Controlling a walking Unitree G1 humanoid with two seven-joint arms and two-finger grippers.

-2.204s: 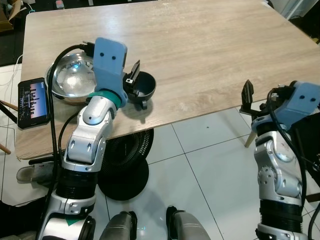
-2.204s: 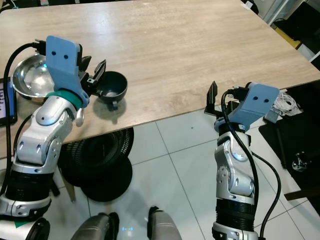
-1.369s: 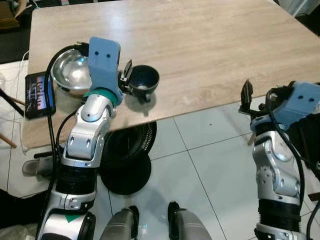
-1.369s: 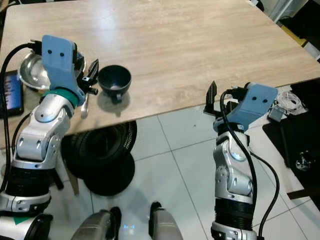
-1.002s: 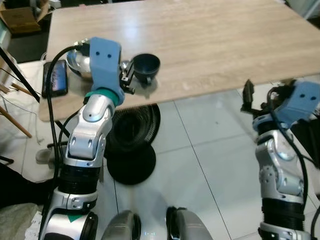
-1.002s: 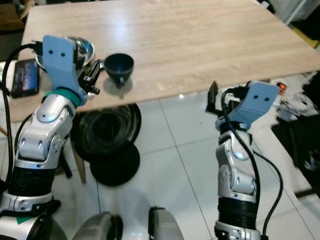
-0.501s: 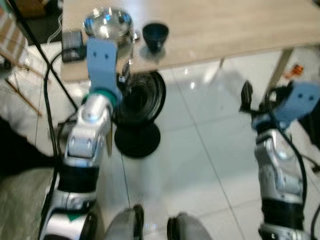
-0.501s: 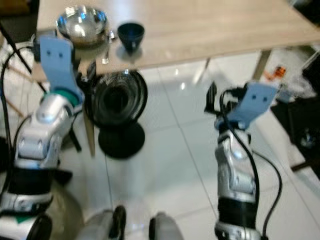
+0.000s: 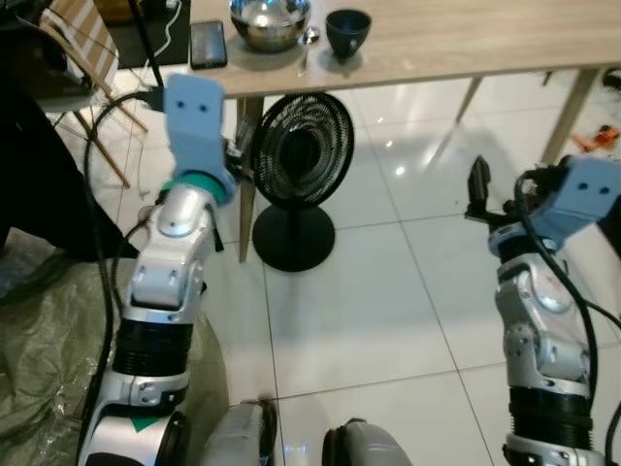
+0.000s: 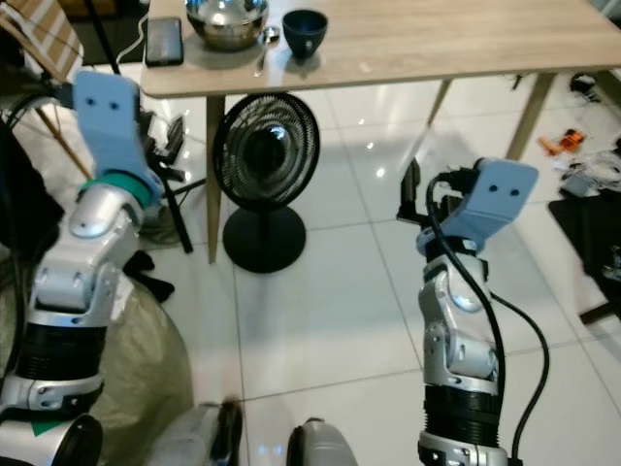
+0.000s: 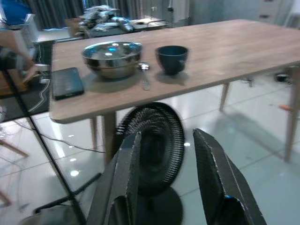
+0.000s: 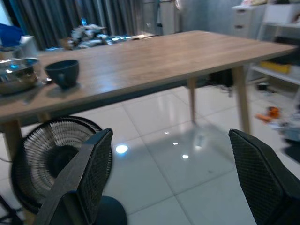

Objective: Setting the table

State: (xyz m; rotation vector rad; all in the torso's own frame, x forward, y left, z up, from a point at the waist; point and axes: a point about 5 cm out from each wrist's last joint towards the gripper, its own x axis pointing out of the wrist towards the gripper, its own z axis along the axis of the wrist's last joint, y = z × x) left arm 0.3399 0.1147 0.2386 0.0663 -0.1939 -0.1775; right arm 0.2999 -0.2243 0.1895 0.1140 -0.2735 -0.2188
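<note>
On the surface [image 10: 408, 39] well ahead of me sit a steel bowl [image 10: 227, 19], spoon [image 10: 265, 43] and dark cup [image 10: 304, 29]; my left gripper [image 11: 173, 180] and right gripper [image 12: 180, 180] hang open, empty. More settings seem left.

One steel bowl [image 11: 112, 58], one dark cup [image 11: 172, 58], one spoon [image 11: 144, 79], one phone [image 11: 67, 83], one fan [image 9: 294, 175].

Glossy white tiles [image 9: 388, 320], wooden table [image 10: 466, 39]

Wooden table [image 10: 408, 39], standing well ahead of both grippers, is carrying: steel bowl [image 10: 226, 19]; spoon [image 10: 264, 44] lying just beside it; dark cup [image 10: 304, 29]; phone [image 10: 163, 41]. White tiled floor [image 10: 330, 291] is bearing black fan [image 10: 264, 184].
</note>
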